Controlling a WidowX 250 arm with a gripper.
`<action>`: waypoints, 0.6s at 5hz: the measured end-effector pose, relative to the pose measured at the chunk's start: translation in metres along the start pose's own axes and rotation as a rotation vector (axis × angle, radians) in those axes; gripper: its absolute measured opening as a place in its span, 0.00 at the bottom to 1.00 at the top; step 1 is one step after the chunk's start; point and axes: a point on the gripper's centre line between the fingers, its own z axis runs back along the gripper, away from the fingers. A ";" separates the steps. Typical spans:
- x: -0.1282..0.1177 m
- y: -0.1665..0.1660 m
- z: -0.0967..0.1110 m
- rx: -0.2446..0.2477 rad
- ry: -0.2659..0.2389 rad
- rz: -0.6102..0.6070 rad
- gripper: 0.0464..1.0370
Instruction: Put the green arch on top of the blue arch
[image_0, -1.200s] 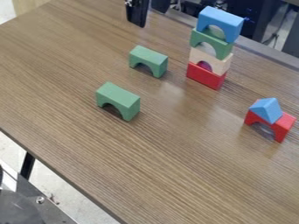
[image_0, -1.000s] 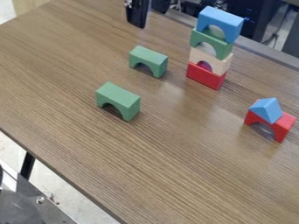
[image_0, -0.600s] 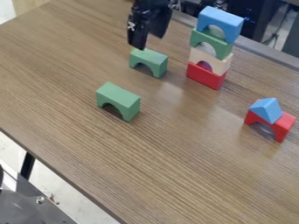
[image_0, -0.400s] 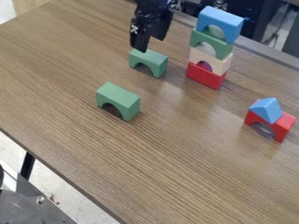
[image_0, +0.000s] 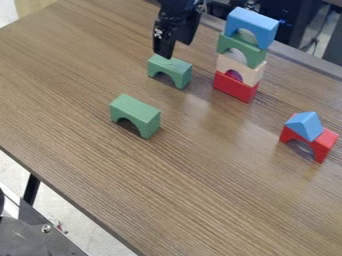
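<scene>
The black gripper (image_0: 175, 49) is open in the upper middle of the view, its two fingers apart above and just behind the farther green arch (image_0: 171, 67). One fingertip overlaps the top edge of that arch; whether they touch I cannot tell. Nearer and to the left, a second green arch (image_0: 135, 114) stands on the table. At the upper right, the blue arch (image_0: 254, 22) tops a stack, resting on another green arch (image_0: 236, 46).
Under the stack's green arch are a cream arch (image_0: 252, 73) and a red block (image_0: 234, 89). On the right, a blue triangular block (image_0: 306, 125) sits on a red arch (image_0: 323, 144). The wooden table's (image_0: 174, 200) near edge runs along the lower left.
The gripper has come farther into view from the top edge, down toward the farther green arch, then shifted slightly right. The blocks have stayed where they were.
</scene>
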 end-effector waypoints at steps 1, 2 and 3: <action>-0.002 -0.003 -0.004 -0.008 0.003 -0.007 0.96; -0.001 -0.006 -0.011 -0.014 -0.001 -0.010 0.96; -0.002 -0.007 -0.023 0.012 0.001 -0.013 0.96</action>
